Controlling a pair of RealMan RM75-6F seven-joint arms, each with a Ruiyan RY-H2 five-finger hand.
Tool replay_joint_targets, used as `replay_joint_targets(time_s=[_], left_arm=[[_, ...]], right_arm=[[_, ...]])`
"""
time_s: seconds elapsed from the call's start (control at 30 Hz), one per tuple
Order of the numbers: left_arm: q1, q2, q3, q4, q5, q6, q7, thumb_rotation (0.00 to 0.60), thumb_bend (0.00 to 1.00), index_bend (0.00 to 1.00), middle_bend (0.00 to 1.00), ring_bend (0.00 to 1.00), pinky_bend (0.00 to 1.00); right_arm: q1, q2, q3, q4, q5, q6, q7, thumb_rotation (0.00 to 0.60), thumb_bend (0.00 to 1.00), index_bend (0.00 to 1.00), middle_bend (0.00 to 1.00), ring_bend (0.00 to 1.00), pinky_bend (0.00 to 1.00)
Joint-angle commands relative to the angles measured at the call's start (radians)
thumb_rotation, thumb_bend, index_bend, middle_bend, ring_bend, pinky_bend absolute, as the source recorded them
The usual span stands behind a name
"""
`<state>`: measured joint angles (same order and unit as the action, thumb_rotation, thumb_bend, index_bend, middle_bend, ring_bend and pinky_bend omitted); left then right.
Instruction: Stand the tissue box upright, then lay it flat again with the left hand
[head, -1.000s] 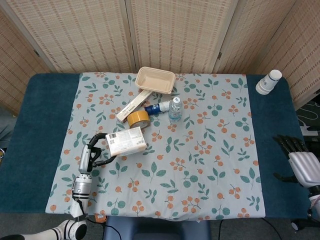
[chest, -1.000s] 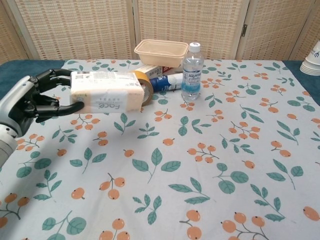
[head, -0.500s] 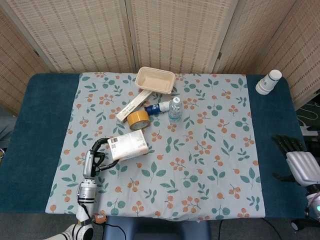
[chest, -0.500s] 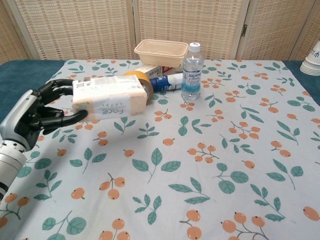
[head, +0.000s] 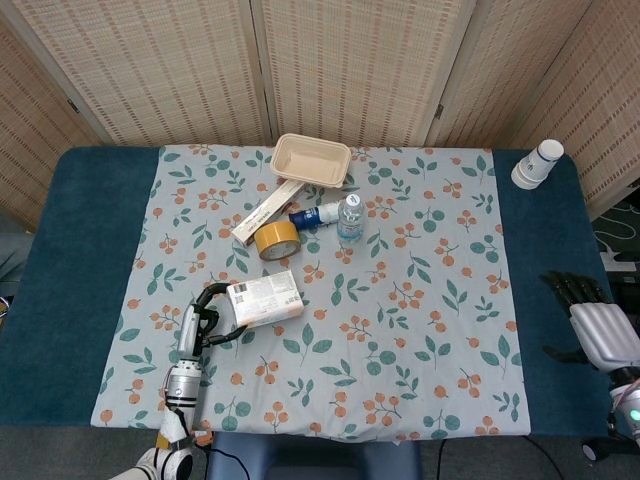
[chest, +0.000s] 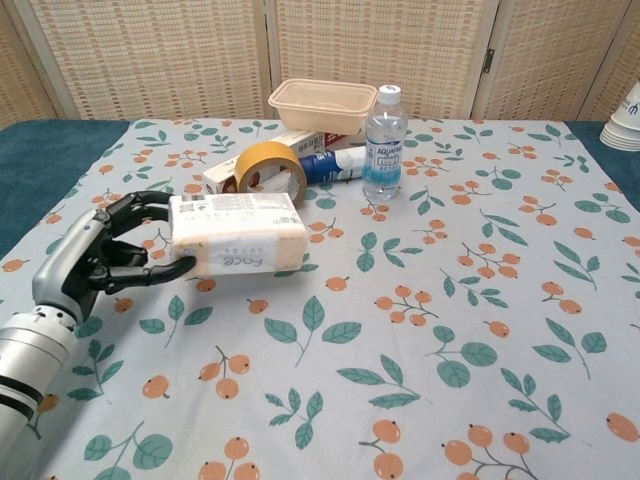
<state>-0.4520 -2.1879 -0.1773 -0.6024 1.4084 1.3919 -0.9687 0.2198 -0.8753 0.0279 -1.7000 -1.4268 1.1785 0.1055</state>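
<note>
The left hand (chest: 105, 250) grasps the tissue box (chest: 238, 233) at its nine o'clock end; the soft, light pack probably dents, so hold the short ends.

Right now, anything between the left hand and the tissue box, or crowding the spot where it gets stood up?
Nothing visible. The left hand already grips the tissue box at its end. The tape roll is the nearest object, behind the box and apart from it; the cloth in front is bare.
</note>
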Motion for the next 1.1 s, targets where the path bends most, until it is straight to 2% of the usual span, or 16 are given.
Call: replay_joint_targets(time_s=[0.03, 0.27, 0.43, 0.67, 0.8, 0.93, 1.1], left_arm=[[-0.008, -0.035, -0.006, 0.067, -0.001, -0.022, -0.026, 0.600, 0.23, 0.49, 0.68, 1.00, 1.00], [-0.017, -0.073, -0.012, 0.173, -0.008, -0.056, -0.042, 0.600, 0.23, 0.49, 0.68, 1.00, 1.00], [-0.016, -0.079, -0.008, 0.198, -0.002, -0.057, -0.058, 0.600, 0.22, 0.45, 0.64, 1.00, 1.00], [-0.014, -0.065, 0.000, 0.191, 0.004, -0.079, -0.093, 0.600, 0.15, 0.27, 0.52, 1.00, 1.00], [-0.012, -0.054, 0.009, 0.183, 0.008, -0.101, -0.105, 0.600, 0.11, 0.09, 0.35, 1.00, 1.00], [-0.011, -0.043, 0.012, 0.175, 0.013, -0.101, -0.116, 0.600, 0.08, 0.02, 0.25, 1.00, 1.00], [-0.009, -0.019, 0.015, 0.152, 0.022, -0.079, -0.112, 0.600, 0.08, 0.00, 0.22, 1.00, 1.00]], right_arm=[[0.002, -0.002, 0.001, 0.000, 0.004, -0.004, -0.004, 0.600, 0.12, 0.10, 0.05, 0.00, 0.03], [0.004, -0.006, 0.002, -0.002, 0.013, -0.009, -0.017, 0.600, 0.12, 0.10, 0.05, 0.00, 0.03], [0.005, -0.007, 0.003, -0.004, 0.017, -0.012, -0.022, 0.600, 0.12, 0.10, 0.05, 0.00, 0.03], [0.005, -0.007, 0.003, -0.005, 0.018, -0.010, -0.027, 0.600, 0.12, 0.10, 0.05, 0.00, 0.04], [0.003, -0.007, 0.003, -0.005, 0.016, -0.006, -0.026, 0.600, 0.12, 0.10, 0.05, 0.00, 0.04], [0.003, -0.006, 0.003, -0.006, 0.015, -0.004, -0.023, 0.600, 0.12, 0.10, 0.05, 0.00, 0.04], [0.001, -0.008, 0.004, -0.004, 0.010, 0.002, -0.019, 0.600, 0.12, 0.10, 0.05, 0.00, 0.04]])
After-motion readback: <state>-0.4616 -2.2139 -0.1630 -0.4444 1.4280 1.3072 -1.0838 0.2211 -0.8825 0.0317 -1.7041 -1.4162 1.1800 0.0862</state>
